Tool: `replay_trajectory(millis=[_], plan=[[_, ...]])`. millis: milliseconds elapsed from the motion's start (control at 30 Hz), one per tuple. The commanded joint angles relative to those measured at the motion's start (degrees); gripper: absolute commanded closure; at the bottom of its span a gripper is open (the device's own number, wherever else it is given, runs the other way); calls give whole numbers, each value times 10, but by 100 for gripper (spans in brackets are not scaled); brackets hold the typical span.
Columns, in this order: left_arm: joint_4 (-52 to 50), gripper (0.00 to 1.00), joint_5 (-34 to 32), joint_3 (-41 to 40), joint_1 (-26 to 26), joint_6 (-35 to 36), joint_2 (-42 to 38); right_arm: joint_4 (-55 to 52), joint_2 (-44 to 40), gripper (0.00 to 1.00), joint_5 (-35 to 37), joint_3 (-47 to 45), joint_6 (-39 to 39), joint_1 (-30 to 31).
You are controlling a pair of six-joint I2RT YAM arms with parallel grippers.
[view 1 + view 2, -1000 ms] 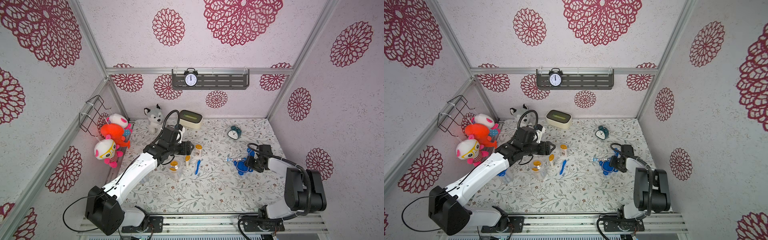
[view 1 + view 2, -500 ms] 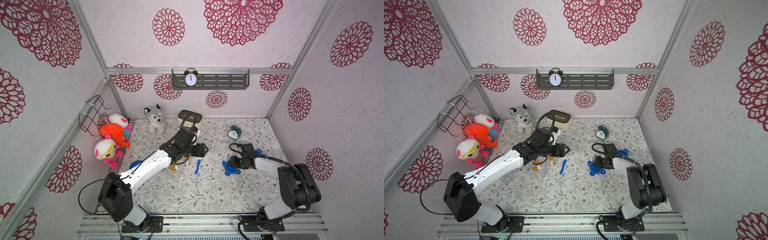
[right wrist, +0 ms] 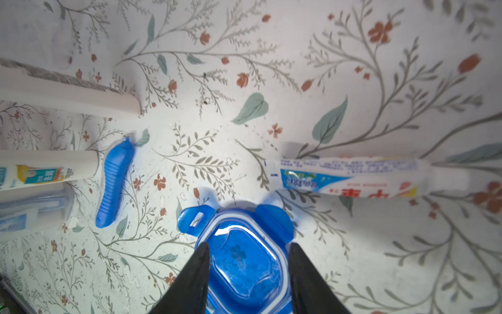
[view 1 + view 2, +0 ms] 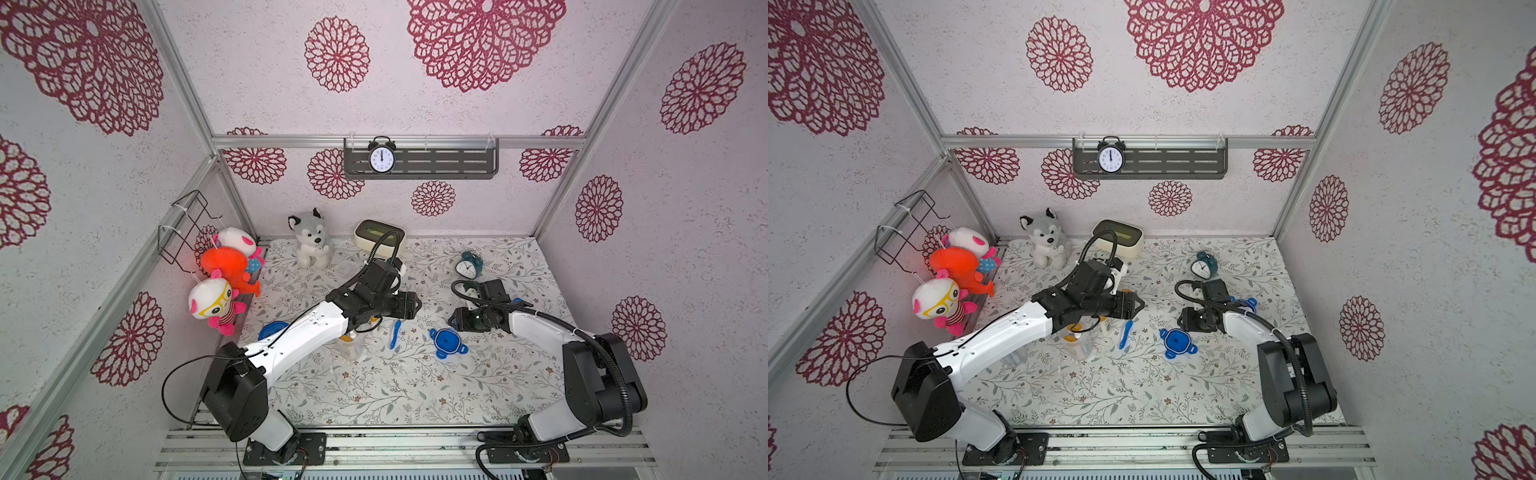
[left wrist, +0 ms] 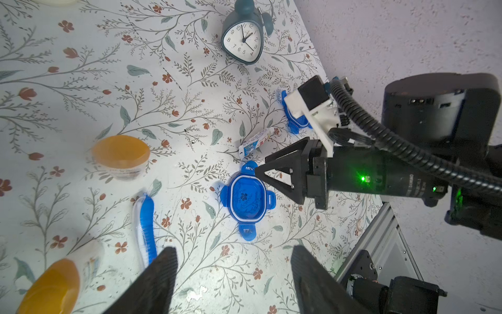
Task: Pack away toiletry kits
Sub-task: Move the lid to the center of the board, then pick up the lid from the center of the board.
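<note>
Right wrist view puts the right gripper (image 3: 248, 244) with its two black fingers partly apart, one on each side of the blue lid (image 3: 244, 271). The lid lies flat on the flowered table cover (image 3: 353, 81). I see no firm grip, and I cannot tell whether the pads touch the rim. I judge that the step in hand is taking this lid. The next move calls for closing on a thin, glossy, hard plastic edge with four tabs, which may slide. Just beside the lid lies the soft white toothpaste tube (image 3: 347, 176), and further off the ribbed blue toothbrush (image 3: 115, 182). The left gripper (image 5: 232, 250) hangs wide and empty above the cover, near an orange-capped bottle (image 5: 121, 152). In a top view the clear cup (image 4: 349, 347) stands apart from the lid, with the toothbrush between them.
</note>
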Motion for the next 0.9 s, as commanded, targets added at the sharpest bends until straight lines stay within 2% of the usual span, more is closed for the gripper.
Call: replay_trajectory(millis=[0,233,433,633,867], plan=[[8,30,-7,-7,-4,11,-22,-38,13,59,-4,25,-78,-18],[-5,30,-8,-8,-5,36,-31,-70,55,72,-50,51,-156,-51],[-3,29,11,-4,-4,45,-23,-94,78,69,-82,64,-208,-55],[-3,30,99,13,0,51,1,-102,122,66,-94,85,-233,-56],[-10,30,101,16,2,52,10,-97,153,69,-120,97,-252,-56]])
